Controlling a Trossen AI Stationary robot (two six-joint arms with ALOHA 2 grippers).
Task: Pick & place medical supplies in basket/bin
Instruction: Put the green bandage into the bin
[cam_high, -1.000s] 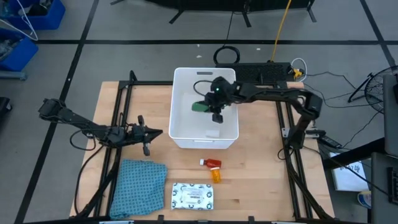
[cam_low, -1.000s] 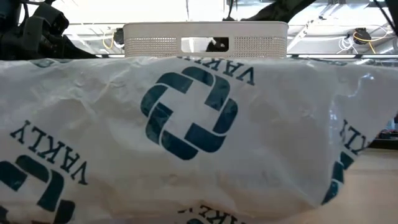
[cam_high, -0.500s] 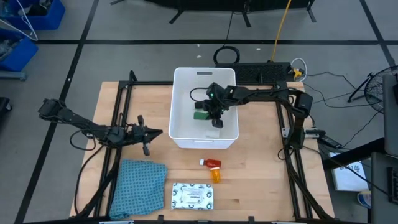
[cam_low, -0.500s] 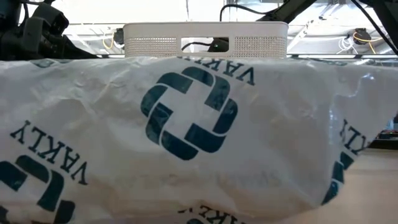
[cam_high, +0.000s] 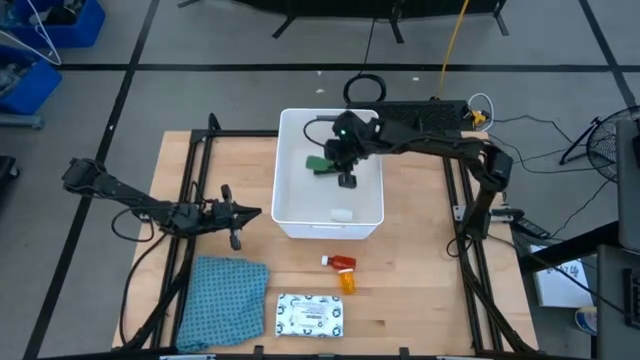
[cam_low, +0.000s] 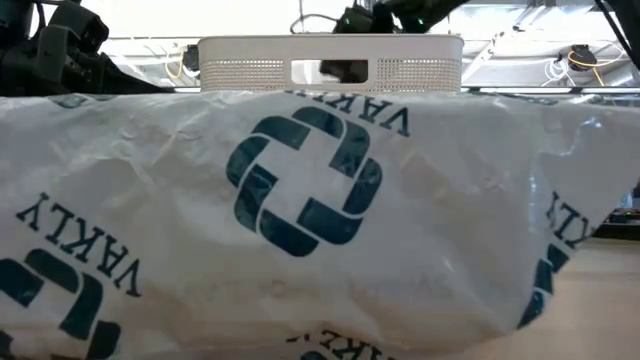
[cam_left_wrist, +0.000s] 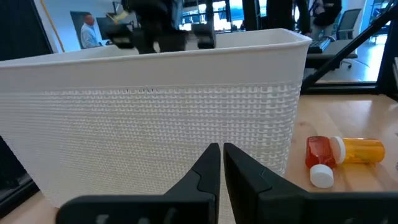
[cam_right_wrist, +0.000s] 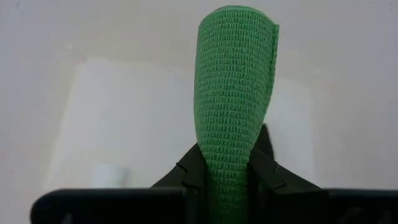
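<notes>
The right gripper (cam_high: 337, 166) is hanging over the white basket (cam_high: 292, 205), its fingers clamping a green bandage roll (cam_right_wrist: 235, 87) above the tub's floor. The left gripper (cam_left_wrist: 220, 163), fingers pressed together on nothing, is held above the table just beside the basket's left wall, near an orange pill bottle (cam_high: 342, 272).

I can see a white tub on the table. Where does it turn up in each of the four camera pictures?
High view: the white tub sits mid-table, the right tool above it holding a green roll.
Low view: only its top edge, behind a printed packet.
Left wrist view: its mesh wall fills the picture.
Right wrist view: its pale floor.
Landmark shared by the high and low views: the tub's handle slot.
</notes>
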